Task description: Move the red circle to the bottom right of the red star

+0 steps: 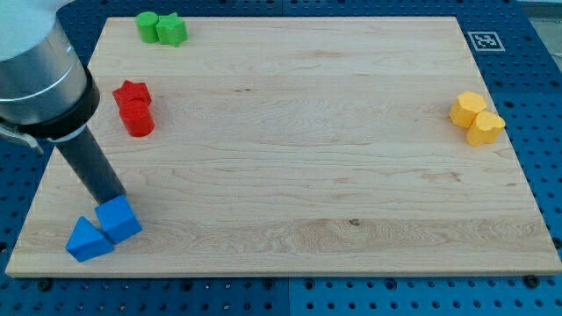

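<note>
The red star lies at the view's left, near the board's left edge. The red circle sits just below it, touching it. My tip is at the lower left of the board, right at the top edge of the blue cube, well below the red circle.
A blue triangle touches the blue cube at its lower left. Two green blocks sit together at the view's top left. Two yellow blocks sit together at the right edge. The wooden board lies on a blue pegboard table.
</note>
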Tool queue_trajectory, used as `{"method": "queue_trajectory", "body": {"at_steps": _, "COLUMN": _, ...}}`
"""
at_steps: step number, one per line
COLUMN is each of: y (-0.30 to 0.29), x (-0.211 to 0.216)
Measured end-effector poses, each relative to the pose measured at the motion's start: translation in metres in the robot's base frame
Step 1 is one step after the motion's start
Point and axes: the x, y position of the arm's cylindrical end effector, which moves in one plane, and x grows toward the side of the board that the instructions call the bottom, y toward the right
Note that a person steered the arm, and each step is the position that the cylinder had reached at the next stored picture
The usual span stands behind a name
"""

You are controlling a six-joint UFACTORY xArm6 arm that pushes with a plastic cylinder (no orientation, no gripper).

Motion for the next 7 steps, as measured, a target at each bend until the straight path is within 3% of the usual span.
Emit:
{"method": "queue_trajectory", "body": {"at_steps": 4, "y": 0.019, "x": 0.012}}
{"method": "queue_trajectory", "body": {"at_steps": 6, "y": -0.013, "x": -0.041}}
{"method": "queue_trajectory", "body": {"at_steps": 7, "y": -0.013, "x": -0.041}}
